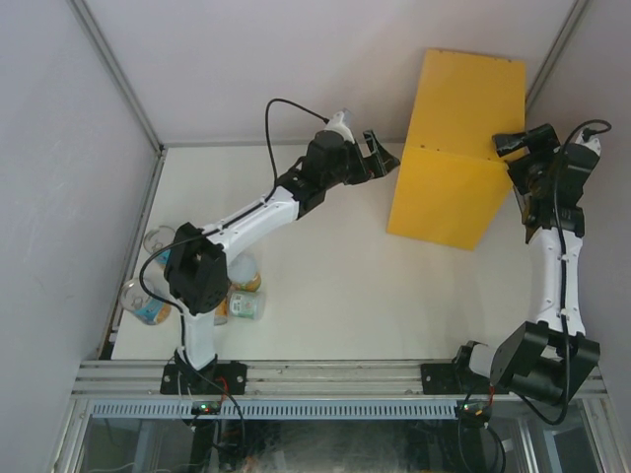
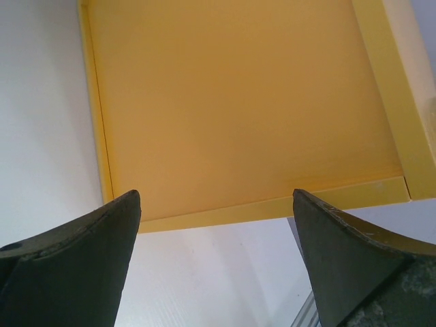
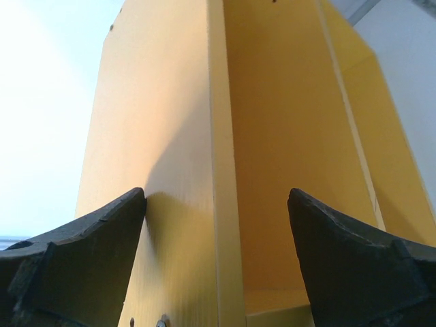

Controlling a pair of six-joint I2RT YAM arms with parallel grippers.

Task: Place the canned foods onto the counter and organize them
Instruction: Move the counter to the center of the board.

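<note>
The counter (image 1: pixel 454 148) is a big bright yellow box that stands tilted at the back right of the white table. My left gripper (image 1: pixel 385 156) hangs open just left of it. In the left wrist view it (image 2: pixel 216 194) holds nothing and faces a broad yellow panel (image 2: pixel 238 102). My right gripper (image 1: pixel 503 145) is at the counter's right edge. In the right wrist view it (image 3: pixel 217 192) is open and straddles a yellow wall (image 3: pixel 163 136); its left finger (image 3: pixel 102 238) touches the outer face. Several canned foods (image 1: pixel 245 304) lie at the near left, partly hidden by my left arm.
More cans (image 1: pixel 148 305) sit against the left wall, by the table's left edge. Grey enclosure walls close in the back and both sides. An aluminium rail (image 1: pixel 325 379) runs along the near edge, carrying both arm bases.
</note>
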